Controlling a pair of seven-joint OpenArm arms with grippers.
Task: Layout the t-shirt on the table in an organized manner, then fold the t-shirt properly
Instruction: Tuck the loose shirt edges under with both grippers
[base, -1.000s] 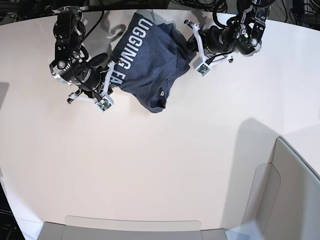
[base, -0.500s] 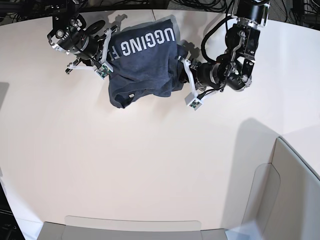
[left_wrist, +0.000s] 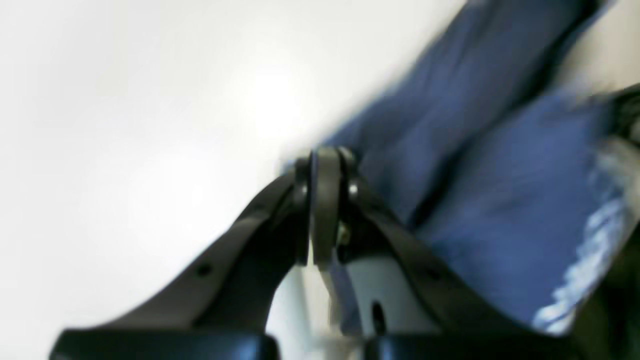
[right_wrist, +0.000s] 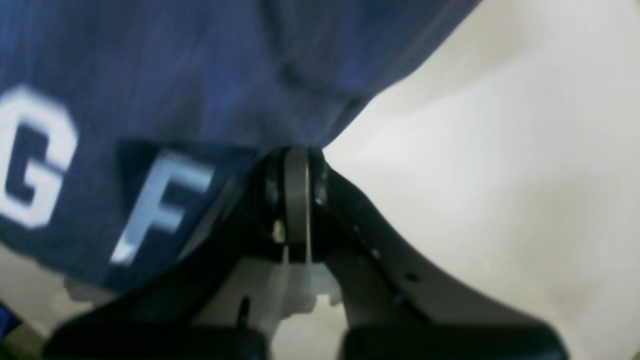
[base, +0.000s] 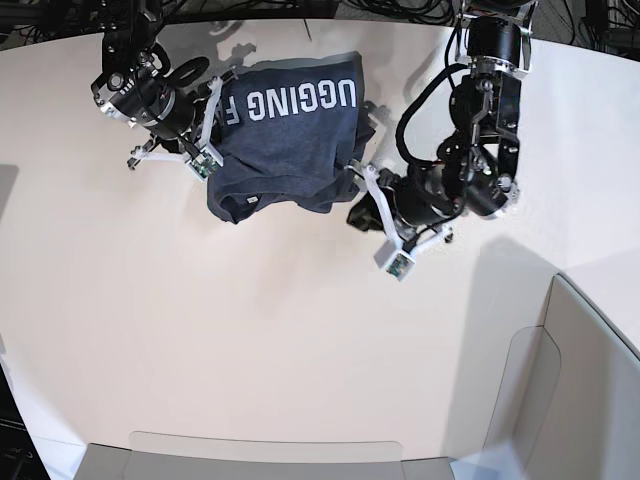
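Panels: pale grey, smooth, curved-cornered sheets at the near and right edges of the base view, cut off by the frame.
Bench: broad, smooth, off-white top with a curved far edge; it takes soft shadows from the arms.
Left gripper: black fingers pressed together, clamped on a fold of cloth at the shirt's edge; in the base view it sits at the shirt's right side. The wrist view is blurred, so how much cloth is caught cannot be told.
Shirt: dark blue-grey heathered knit, bunched and creased, hanging between the two grippers over the far part of the bench; its lower folds sag toward the top, but whether they touch it cannot be told. White block letters reading "UGGING F" run across the upper side; the rest of the wording is hidden behind the right arm. A small tag shows near the lower left fold.
Right gripper: black fingers together, clamped on the shirt's edge just beside the letter F; in the base view at the shirt's left side.
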